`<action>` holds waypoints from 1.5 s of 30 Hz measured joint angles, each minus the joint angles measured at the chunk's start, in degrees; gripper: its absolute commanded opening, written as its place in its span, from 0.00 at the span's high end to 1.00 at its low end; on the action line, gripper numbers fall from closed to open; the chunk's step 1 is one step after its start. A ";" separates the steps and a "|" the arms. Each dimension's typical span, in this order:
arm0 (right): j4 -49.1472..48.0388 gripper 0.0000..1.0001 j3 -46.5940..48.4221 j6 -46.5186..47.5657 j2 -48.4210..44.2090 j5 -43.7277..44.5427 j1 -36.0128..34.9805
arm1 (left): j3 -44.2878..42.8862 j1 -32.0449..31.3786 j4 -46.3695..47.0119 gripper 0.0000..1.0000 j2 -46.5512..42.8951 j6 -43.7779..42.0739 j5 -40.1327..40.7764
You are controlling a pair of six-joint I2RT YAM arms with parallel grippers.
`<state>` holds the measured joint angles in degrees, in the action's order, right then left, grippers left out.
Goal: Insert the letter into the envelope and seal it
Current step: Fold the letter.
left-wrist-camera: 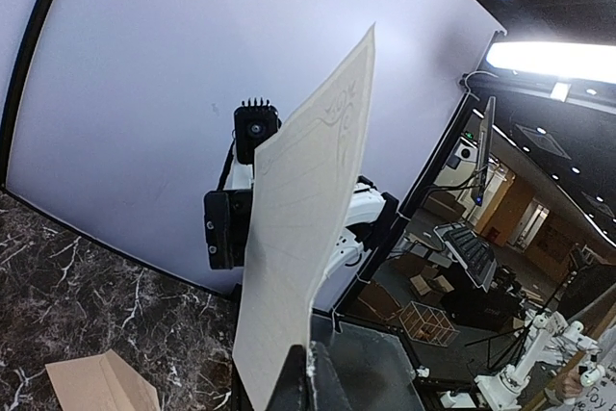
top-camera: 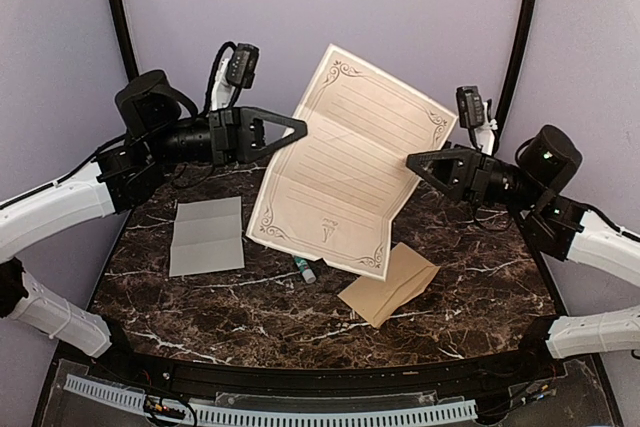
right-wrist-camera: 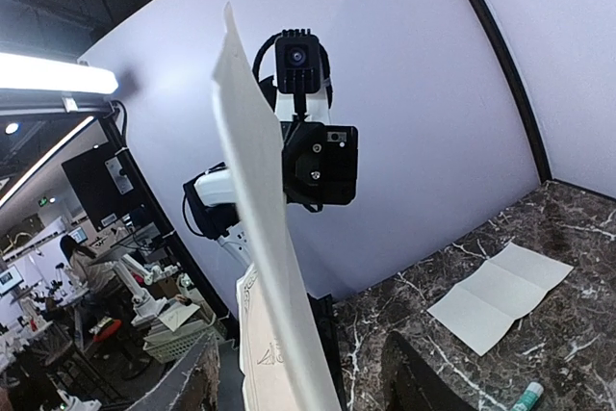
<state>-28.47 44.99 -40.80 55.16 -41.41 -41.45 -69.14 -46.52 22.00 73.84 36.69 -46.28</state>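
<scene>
Letter (top-camera: 345,162): lined sheet, hanging opened out above the worktop (top-camera: 455,282), long axis running far to near. Left end effector (top-camera: 299,131) is clamping its left edge and right end effector (top-camera: 413,160) is closing on its right edge. Envelope (top-camera: 390,285) is lying flat beneath the letter's near corner, nearer the right arm.

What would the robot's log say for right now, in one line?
left gripper shut on letter | right gripper closing on letter | letter unfolded, lifted above table | envelope on table, untouched
</scene>
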 measured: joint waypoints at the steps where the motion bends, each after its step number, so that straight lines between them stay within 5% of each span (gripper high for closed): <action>1: -0.31 0.58 0.09 -0.02 0.04 0.02 -0.11 | 0.02 0.00 0.15 1.00 0.15 0.07 -0.02; 10: -0.61 0.99 0.13 -0.09 0.02 1.70 -0.57 | 0.09 0.00 0.33 1.00 0.39 0.22 0.04; 18: 3.26 1.00 0.13 1.18 -0.28 7.26 -0.85 | 0.35 0.00 -0.20 1.00 0.39 -0.24 1.16; 19: 3.82 0.97 0.13 1.33 -0.44 8.04 -0.90 | 0.35 0.00 -0.52 1.00 0.39 -0.37 1.53; 24: 6.75 0.47 0.09 2.51 -1.90 10.88 -0.98 | 0.37 -0.11 -2.45 1.00 0.39 -1.31 3.56; 28: 9.60 0.25 -0.02 4.04 -4.37 13.49 -1.01 | 0.35 -0.09 -5.49 1.00 0.39 -3.06 5.46; 39: 22.21 0.03 1.57 7.87 -10.73 18.51 3.69 | 0.37 0.98 -13.94 1.00 -0.87 -8.52 6.23; 45: 24.74 0.01 3.89 8.66 -10.97 16.02 7.39 | 0.44 1.03 -18.36 1.00 -1.75 -11.37 4.52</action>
<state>-3.73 48.88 -32.14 44.18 -25.39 -34.06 -68.71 -45.50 3.64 72.10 25.32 -41.76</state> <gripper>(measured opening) 0.986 0.004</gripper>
